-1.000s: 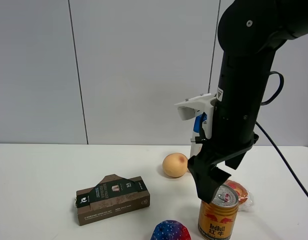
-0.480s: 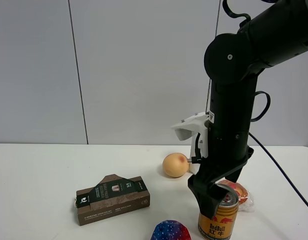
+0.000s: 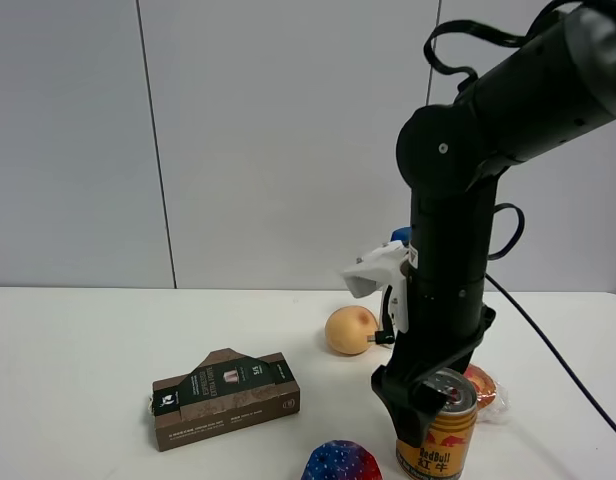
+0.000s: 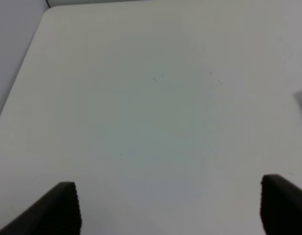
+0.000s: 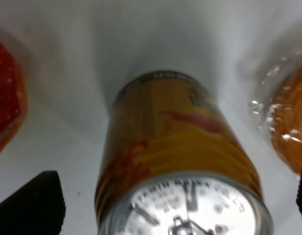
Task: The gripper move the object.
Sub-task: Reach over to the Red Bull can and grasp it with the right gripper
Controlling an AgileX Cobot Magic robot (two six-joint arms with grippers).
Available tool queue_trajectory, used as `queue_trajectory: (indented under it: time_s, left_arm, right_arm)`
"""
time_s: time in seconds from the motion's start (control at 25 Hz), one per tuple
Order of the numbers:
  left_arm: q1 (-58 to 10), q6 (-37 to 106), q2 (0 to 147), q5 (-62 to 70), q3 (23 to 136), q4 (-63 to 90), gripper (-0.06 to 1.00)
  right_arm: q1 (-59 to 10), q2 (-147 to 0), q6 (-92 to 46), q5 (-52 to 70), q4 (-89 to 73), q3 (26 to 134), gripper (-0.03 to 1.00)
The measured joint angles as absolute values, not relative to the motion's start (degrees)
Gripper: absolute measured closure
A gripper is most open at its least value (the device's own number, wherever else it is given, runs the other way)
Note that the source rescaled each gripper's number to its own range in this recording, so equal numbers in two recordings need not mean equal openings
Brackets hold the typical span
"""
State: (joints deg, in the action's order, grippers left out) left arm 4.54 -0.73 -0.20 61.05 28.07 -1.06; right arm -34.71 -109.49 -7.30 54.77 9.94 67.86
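Near the front right of the white table [image 3: 78, 350], the gold RedBull can [image 3: 435, 430] stands upright with its silver top and pull tab facing up. The right gripper [image 3: 420, 408] hangs straight down over it, jaws spread wider than the can, so that the can's upper part sits in the gap; in the right wrist view one black finger [image 5: 31, 205] shows clear of the can's side, and whether the far finger touches cannot be told. Just beside the can lies a red-and-blue speckled ball [image 3: 341, 462] on one side and a plastic-wrapped orange snack [image 3: 485, 385] on the other. Behind, near the black arm, rests a round peach-coloured fruit [image 3: 350, 330], and farther left a brown carton [image 3: 225, 398] lies flat. A blue-capped white bottle [image 3: 400, 238] is mostly hidden behind the arm. The left gripper [image 4: 173, 205] is spread wide over bare table with nothing between its fingertips.
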Motion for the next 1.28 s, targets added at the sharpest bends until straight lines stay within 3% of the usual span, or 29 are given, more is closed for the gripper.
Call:
queue_trajectory:
  time_s: [0.24, 0.6, 0.84, 1.08, 1.28]
  left_arm:
    - [4.5, -0.7, -0.2, 61.0, 28.1, -1.1, -0.06]
    - [4.5, -0.7, -0.2, 61.0, 28.1, -1.1, -0.06]
    - [4.5, -0.7, -0.2, 61.0, 28.1, -1.1, -0.06]
    - [4.5, -0.7, -0.2, 61.0, 28.1, -1.1, -0.06]
    - [4.5, -0.7, -0.2, 61.0, 28.1, -1.1, -0.06]
  right_arm:
    - [-34.7, -110.8, -7.3, 54.2, 9.9, 67.9, -0.03]
    - [-34.7, -112.9, -7.3, 53.4, 9.8, 67.9, 0.12]
    - [-34.7, -113.6, -7.3, 53.2, 9.8, 67.9, 0.39]
    - [-34.7, -113.6, -7.2, 53.2, 10.0, 67.9, 0.94]
    - [-34.7, -113.6, -5.3, 53.2, 9.9, 67.9, 0.97]
